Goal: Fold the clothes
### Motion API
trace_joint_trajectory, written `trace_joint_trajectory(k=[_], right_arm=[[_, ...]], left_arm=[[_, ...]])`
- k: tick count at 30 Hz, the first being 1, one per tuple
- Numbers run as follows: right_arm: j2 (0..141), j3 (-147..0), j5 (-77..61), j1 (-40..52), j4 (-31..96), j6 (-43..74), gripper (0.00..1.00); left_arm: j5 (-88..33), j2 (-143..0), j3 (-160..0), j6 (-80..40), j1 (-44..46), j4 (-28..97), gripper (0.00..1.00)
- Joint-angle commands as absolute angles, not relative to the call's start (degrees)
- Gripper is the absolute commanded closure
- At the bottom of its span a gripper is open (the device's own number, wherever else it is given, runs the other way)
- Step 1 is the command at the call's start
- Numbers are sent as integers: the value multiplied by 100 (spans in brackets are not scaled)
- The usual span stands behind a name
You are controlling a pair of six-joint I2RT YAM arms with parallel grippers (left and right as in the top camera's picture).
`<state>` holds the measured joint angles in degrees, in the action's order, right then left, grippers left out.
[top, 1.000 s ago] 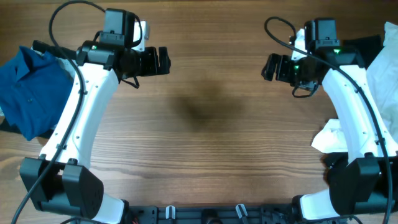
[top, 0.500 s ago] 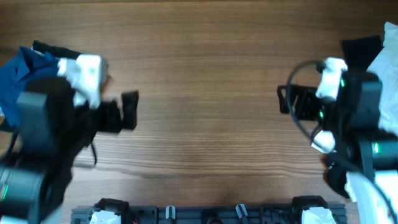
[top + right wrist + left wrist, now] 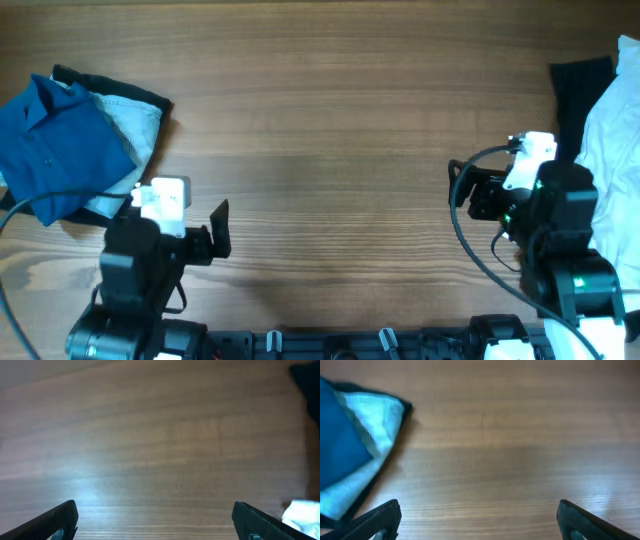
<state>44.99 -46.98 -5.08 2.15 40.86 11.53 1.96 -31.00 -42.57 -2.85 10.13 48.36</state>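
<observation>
Both arms have just pulled back to the near edge. Your left gripper [image 3: 477, 515] gapes wide and empty, and so does the right gripper [image 3: 155, 512]. The blue shirt [image 3: 55, 145] sits ahead-left of the left gripper, the white clothes [image 3: 615, 130] to the right of the right one, seemingly still unfolded.

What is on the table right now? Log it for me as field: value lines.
left pile: blue shirt lying over a pale garment, at the left of the table
right pile: white garment next to a black garment, at the right edge
left hand: open, holding nothing
right hand: open, holding nothing
folding: already begun, left pile folded, right pile rumpled
</observation>
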Motion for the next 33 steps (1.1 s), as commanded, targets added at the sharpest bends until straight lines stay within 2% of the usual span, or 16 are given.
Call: trace_joint_trajectory(k=[1, 17, 27, 31, 33], right_arm=[[4619, -4674, -386, 207, 4123, 1201, 0], [4707, -4674, -388, 207, 4163, 1203, 0], [5599, -4674, -447, 200, 4394, 1190, 0], [5511, -4674, -775, 200, 4219, 397, 0], [4904, -4471, -751, 200, 3874, 95, 0]], left_arm=[[309, -3426, -4250, -322, 1028, 4995, 0], [309, -3806, -4248, -322, 1028, 5046, 0], [309, -3806, -4248, -322, 1028, 5046, 0], [309, -3806, -4248, -322, 1028, 5046, 0], [309, -3806, -4248, -322, 1028, 5046, 0]])
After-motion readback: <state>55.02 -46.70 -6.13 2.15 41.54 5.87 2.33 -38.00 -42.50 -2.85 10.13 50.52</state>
